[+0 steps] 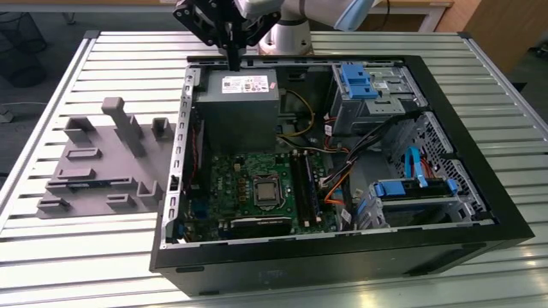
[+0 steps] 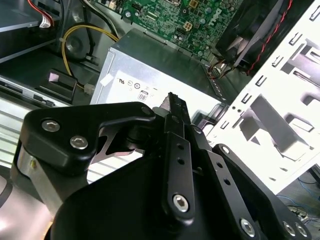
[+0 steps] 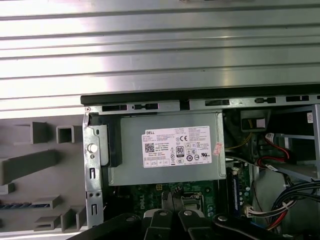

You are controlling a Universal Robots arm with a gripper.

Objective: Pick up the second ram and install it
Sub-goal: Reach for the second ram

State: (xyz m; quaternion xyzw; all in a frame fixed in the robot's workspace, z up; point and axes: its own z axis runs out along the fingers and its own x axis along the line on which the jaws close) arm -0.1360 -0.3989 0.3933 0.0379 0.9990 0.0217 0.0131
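The second ram (image 1: 83, 184) is a slim blue stick lying in a slot of the grey holder tray (image 1: 115, 138) on the exterior view's left, outside the computer case. In the first wrist view the second ram (image 3: 12, 205) shows as a blue strip with dark chips at the tray's (image 3: 30, 162) edge. My gripper (image 1: 233, 63) hangs over the back wall of the case, just above the grey power-supply box (image 1: 238, 106). Its fingers (image 3: 168, 200) are pressed together with nothing between them. The gripper (image 2: 173, 102) points down at the power-supply box (image 2: 150, 70).
The open black case (image 1: 479, 160) lies flat on a slatted metal table (image 1: 102, 256). Inside are the green motherboard (image 1: 248, 186) with long black slots (image 1: 307, 186), loose cables (image 1: 338, 179) and blue-tabbed drive cages (image 1: 355, 80).
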